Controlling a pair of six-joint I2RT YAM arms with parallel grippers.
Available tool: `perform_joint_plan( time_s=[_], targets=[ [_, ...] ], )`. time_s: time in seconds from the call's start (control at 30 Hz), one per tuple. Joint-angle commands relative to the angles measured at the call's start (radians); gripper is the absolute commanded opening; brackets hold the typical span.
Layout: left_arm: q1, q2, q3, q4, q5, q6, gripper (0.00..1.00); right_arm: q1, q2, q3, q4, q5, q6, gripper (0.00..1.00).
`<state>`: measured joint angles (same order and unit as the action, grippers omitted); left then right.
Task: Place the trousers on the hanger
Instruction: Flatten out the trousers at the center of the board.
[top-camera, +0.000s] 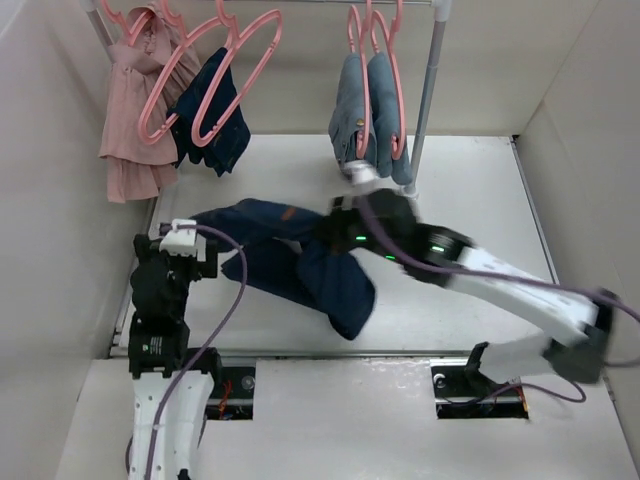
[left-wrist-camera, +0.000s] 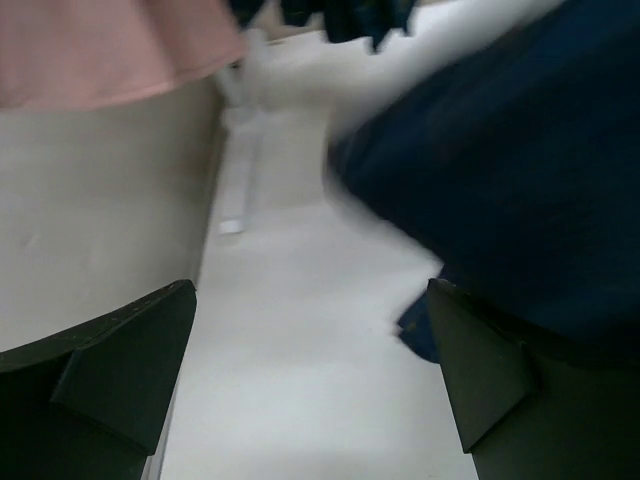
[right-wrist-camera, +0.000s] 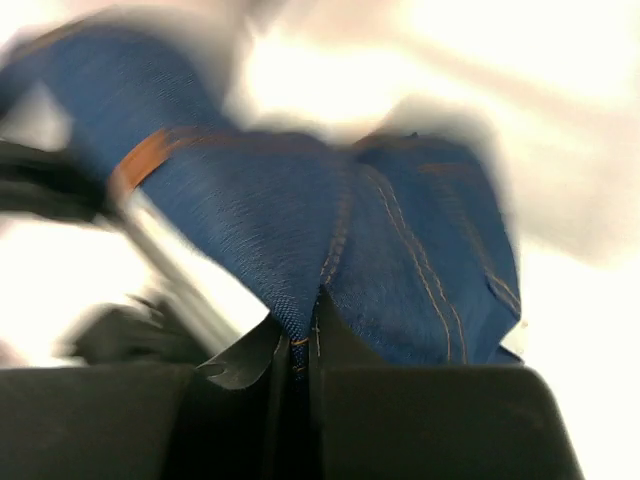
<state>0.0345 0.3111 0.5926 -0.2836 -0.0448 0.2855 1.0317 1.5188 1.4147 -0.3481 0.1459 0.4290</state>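
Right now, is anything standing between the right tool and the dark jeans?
Nothing visible does. The right tool is shut on the trousers, pinching a fold of denim by a seam.

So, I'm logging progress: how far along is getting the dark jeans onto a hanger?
Done: the right hand is shut on the jeans near the waistband. In hand: the pick-up, as the jeans swing in the air from the right hand. Left: the left hand is open and empty, and the pink hangers hang at the back, none holding these jeans.
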Motion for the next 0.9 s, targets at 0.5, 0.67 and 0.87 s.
perform_joint_plan(
  time_s=[0.5, 0.67, 0.87],
  targets=[
    [-0.394, 0.795, 0.377, -0.396, 0.163, 0.598, 0.99, -0.490, -0.777, -0.648, -0.226, 0.052, 0.375, 1.00],
    [-0.424, 0.905, 0.299, -0.248, 0.139, 0.681, 0.99, -0.332, -0.458, -0.405, -0.198, -0.011, 0.093, 1.00],
    [-0.208, 1.028, 0.348, -0.129, 0.273, 0.554, 0.99, -0.128, -0.152, -0.271, -0.209, -0.059, -0.283, 1.00]
  ],
)
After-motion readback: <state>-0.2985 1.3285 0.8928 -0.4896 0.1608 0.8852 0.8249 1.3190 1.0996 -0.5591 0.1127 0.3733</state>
